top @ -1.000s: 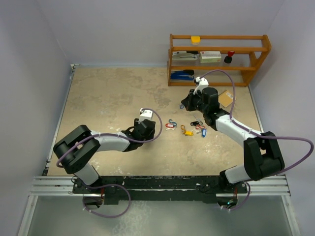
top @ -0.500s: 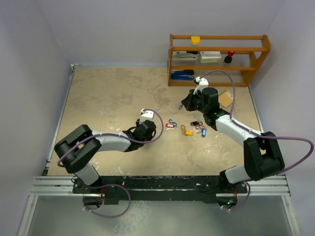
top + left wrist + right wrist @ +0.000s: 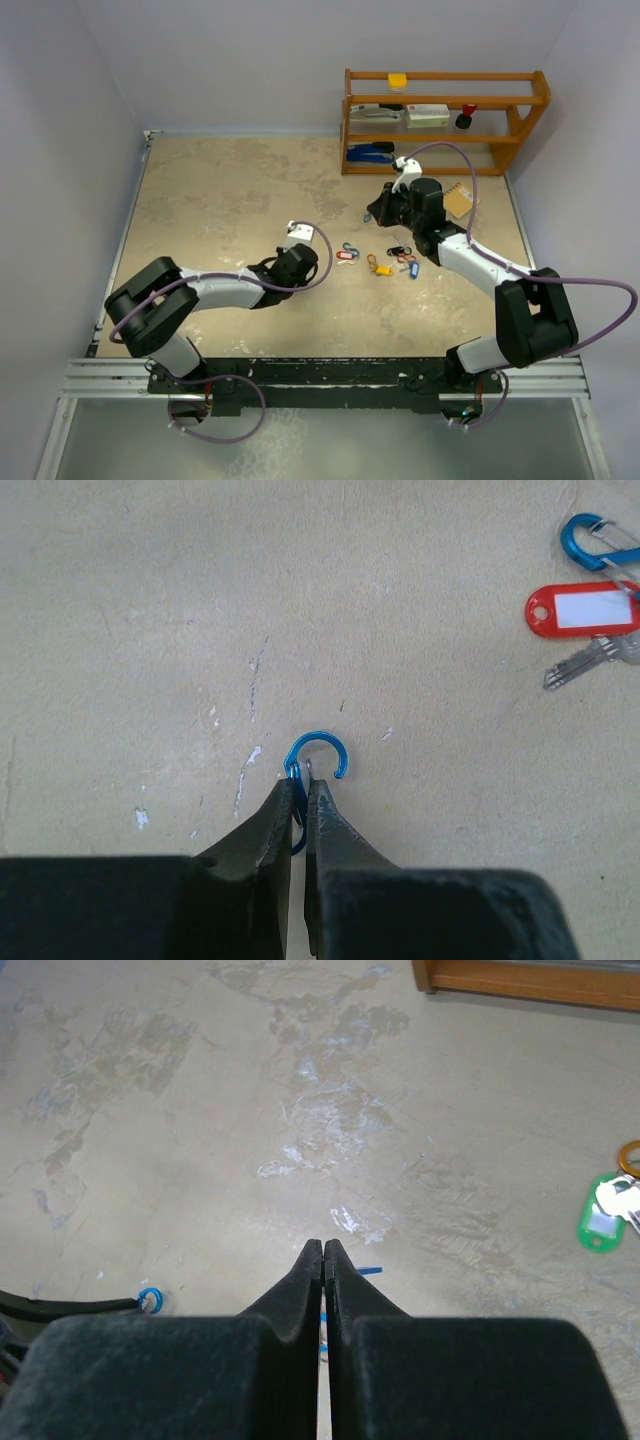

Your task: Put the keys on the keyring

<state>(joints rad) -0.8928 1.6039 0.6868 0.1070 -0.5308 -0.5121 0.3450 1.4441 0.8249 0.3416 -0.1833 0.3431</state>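
My left gripper (image 3: 303,780) is shut on the keyring (image 3: 318,750), a blue metal clip whose open hook sticks out past the fingertips, low over the table. A red-tagged key (image 3: 580,610) and a second blue clip (image 3: 592,538) lie ahead to the right. More keys (image 3: 392,260) with yellow, blue and black tags are scattered mid-table. My right gripper (image 3: 323,1245) hangs raised behind them, shut, and a thin blue-tagged key (image 3: 368,1271) shows edge-on under its fingers. A green-tagged key (image 3: 600,1222) lies off to its right.
A wooden shelf (image 3: 445,120) stands at the back right with a blue stapler (image 3: 370,153), boxes and small items on it. A brown notepad (image 3: 460,200) lies in front of it. An orange ring (image 3: 630,1155) rests beside the green tag.
My left jaws have closed onto the blue clip. The left wrist has shifted slightly. The right arm has held still.
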